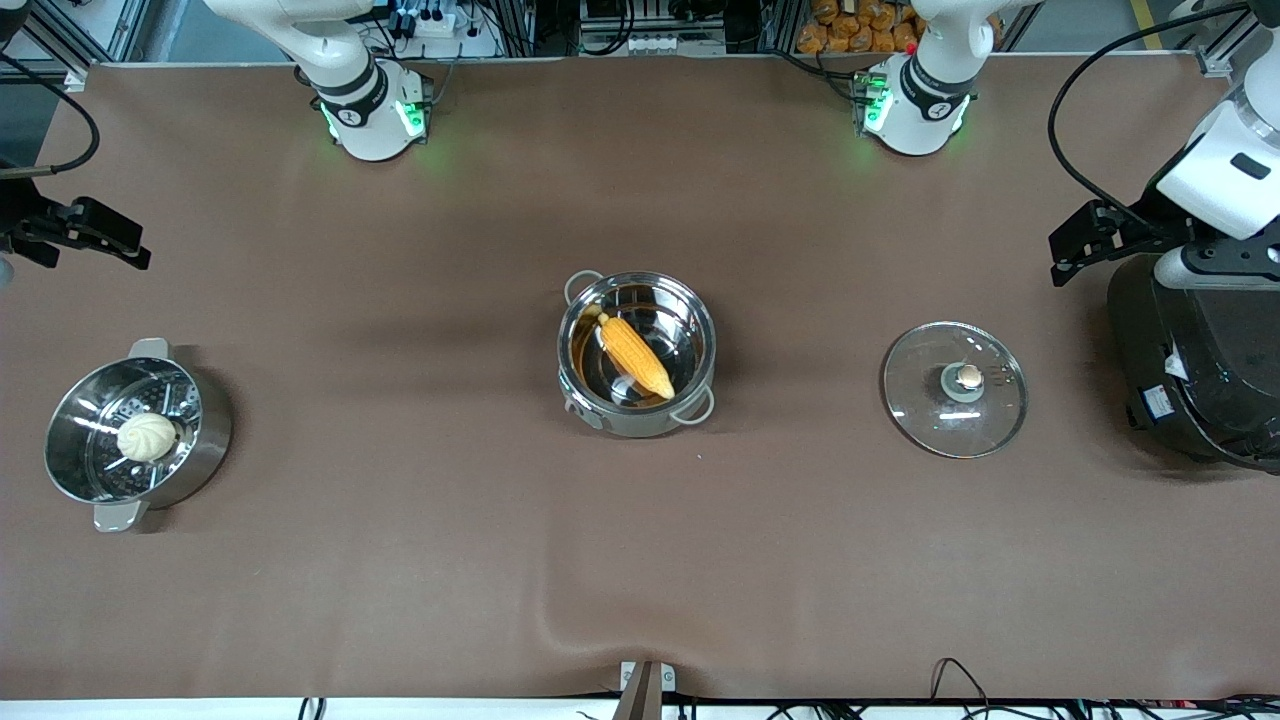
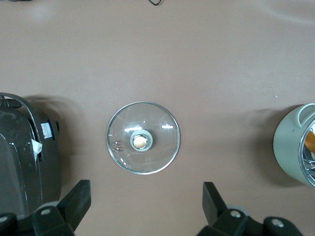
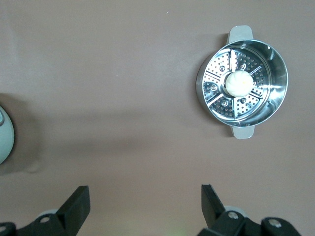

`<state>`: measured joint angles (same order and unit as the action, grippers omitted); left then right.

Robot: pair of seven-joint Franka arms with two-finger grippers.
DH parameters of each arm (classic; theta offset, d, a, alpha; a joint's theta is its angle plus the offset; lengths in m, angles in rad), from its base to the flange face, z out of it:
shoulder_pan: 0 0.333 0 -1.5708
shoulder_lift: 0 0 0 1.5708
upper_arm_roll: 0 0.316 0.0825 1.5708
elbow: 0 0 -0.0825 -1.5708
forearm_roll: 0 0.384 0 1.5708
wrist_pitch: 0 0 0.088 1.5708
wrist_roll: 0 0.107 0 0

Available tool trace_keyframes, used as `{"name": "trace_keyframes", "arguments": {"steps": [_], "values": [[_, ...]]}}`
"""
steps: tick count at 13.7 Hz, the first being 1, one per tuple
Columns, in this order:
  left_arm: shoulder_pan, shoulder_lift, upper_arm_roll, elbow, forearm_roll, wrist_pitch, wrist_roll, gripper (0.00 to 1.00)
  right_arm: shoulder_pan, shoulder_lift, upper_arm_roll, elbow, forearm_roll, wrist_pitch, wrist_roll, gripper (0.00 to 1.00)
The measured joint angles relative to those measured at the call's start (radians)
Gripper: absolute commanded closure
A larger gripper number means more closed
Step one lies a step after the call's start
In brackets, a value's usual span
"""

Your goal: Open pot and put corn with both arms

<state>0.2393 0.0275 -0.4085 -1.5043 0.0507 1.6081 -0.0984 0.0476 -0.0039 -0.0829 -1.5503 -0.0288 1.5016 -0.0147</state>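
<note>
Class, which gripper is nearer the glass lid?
Left. The left gripper hangs open above the table beside the glass lid; the right gripper waits open past the steamer pot.

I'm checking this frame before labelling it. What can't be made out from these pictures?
- Rice cooker: front view, cut off by the picture's edge and partly covered by the left arm.
- Pot: left wrist view, only an edge sliver shows; the corn is barely visible there.
- Left gripper and right gripper: wrist views show only the open fingertips.
- Sticker text on the rice cooker: too small.

corn (image 1: 636,356) in pot (image 1: 700,330), lid (image 1: 955,390) beside
</note>
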Motion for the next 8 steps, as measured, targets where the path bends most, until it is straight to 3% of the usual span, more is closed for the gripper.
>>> {"name": "trace_keyframes", "arguments": {"steps": [8], "values": [[0.008, 0.000, 0.005, 0.000, 0.000, -0.022, 0.000, 0.00, -0.007, 0.000, 0.011, 0.000, 0.014, -0.007, -0.001, 0.00]]}}
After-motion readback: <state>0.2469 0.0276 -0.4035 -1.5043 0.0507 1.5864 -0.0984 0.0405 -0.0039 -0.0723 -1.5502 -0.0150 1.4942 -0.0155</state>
